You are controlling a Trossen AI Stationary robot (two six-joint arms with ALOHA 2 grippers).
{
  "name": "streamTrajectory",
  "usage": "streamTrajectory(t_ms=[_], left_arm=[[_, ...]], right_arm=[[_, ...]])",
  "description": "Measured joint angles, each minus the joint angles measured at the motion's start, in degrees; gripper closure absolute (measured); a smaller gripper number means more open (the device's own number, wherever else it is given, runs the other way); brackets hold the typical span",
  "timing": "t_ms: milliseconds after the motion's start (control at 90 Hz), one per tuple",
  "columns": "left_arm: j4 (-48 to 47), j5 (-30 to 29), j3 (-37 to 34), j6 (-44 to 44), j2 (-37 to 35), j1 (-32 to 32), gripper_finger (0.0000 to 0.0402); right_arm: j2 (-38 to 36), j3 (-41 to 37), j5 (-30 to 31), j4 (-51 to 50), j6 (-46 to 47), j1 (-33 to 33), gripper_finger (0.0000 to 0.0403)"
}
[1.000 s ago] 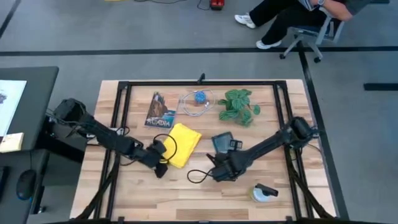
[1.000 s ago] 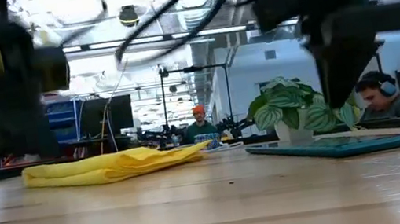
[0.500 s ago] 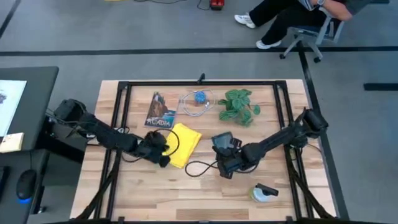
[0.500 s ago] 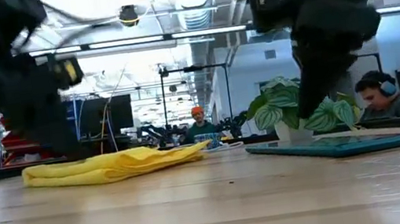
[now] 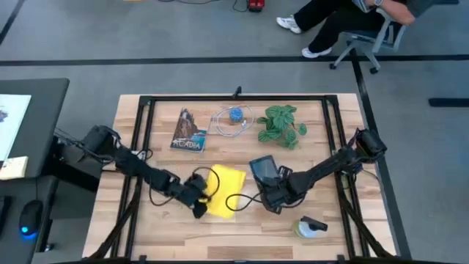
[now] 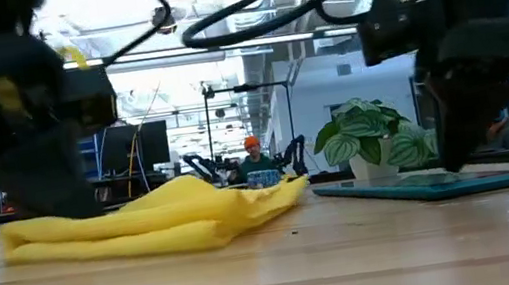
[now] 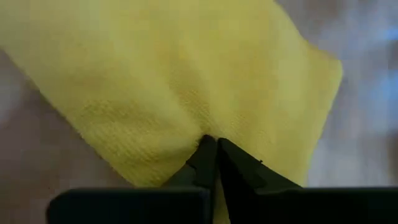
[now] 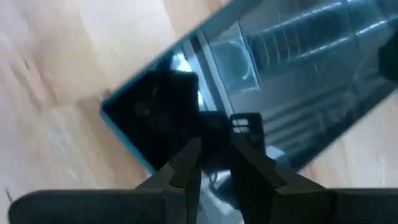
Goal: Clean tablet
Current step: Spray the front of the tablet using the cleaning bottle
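Left pincer [image 7: 214, 155] pinching yellow cloth [image 5: 226, 191]; right pincer [image 8: 214, 155] slightly spread over tablet [image 5: 264, 171]; plant [image 5: 281, 124] beyond

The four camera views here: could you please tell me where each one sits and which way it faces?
High view: overhead, straight down on table; both arms show.
Low view: at tabletop height, looking level across yellow cloth and tablet; both arms show.
Left wrist view: on left gripper, shut on cloth.
Right wrist view: on right gripper, over tablet.
High and low views share cloth, tablet, plant.

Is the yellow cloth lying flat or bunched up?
Bunched: the yellow cloth rises in folds where the left claw pinches it.
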Motion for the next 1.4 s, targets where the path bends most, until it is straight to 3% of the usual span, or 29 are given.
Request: streamTrajectory(t_ms=[267,556,733,844,989,1256,1400], left_arm=[[-12.4,-6.0,8.5,4.3,-1.3,0.6,0.0401],[-6.5,-6.2,13.3,24.4,-1.0,10.3,0.0401],[2.4,0.9,13.4,35.9,0.6,16.2,0.0401],[10.1,6.2,14.5,41.1,5.6,17.7,0.0401],[9.9,7.6,20.7,46.0,14.6,18.6,0.0401],[-4.6,10.5,36.8,50.4,27.4,21.3,0.0401],[-8.7,10.7,41.8,50.2,31.6,22.3,0.0401]], right_arm=[[-0.9,0.0,1.0,-3.5,4.5,0.7,0.0328],[-13.7,-3.6,5.2,-6.7,3.2,-1.7,0.0257],[-22.7,-14.6,-2.9,3.6,6.0,-8.0,0.0198],[-25.9,-21.6,-7.6,12.7,8.2,-12.5,0.0176],[-26.8,-27.5,-14.0,24.1,8.4,-16.5,0.0168],[-25.1,-31.7,-17.9,28.3,11.8,-20.8,0.0168],[-24.0,-33.6,-20.3,33.1,11.4,-21.8,0.0168]])
